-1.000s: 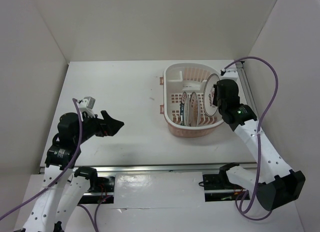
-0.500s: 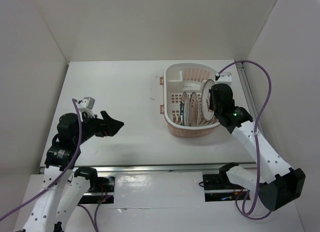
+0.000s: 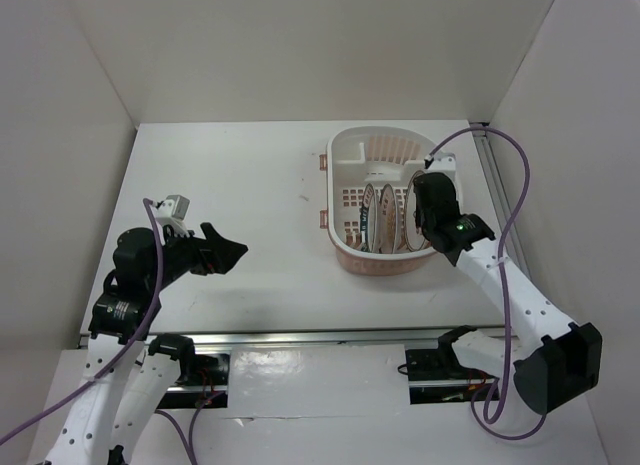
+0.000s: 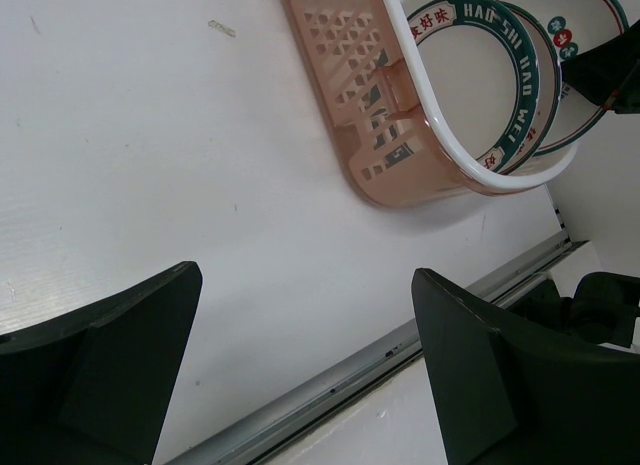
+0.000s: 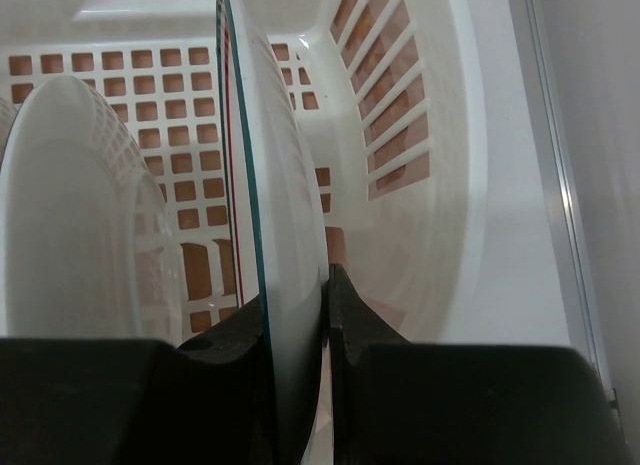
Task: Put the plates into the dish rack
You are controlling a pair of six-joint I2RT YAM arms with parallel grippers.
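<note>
Nearest me, my left gripper (image 3: pixel 225 253) hangs above the near left part of the desk (image 3: pixel 230 165), jaws spread wide with nothing between them. Farther out, toward the far right corner, the dish rack (image 3: pixel 345 150) sits on the desk. All three plates (image 3: pixel 387 217) are inside it, standing on edge side by side. My right gripper (image 3: pixel 425 207) reaches into the rack from the near side and is pinched on the rim of the rightmost plate (image 5: pixel 285 165), one finger on each face. That plate stands upright, just beside the middle plate (image 5: pixel 80 215) and near the rack's slotted right wall. The green-rimmed plate (image 4: pixel 525 85) is leftmost.
</note>
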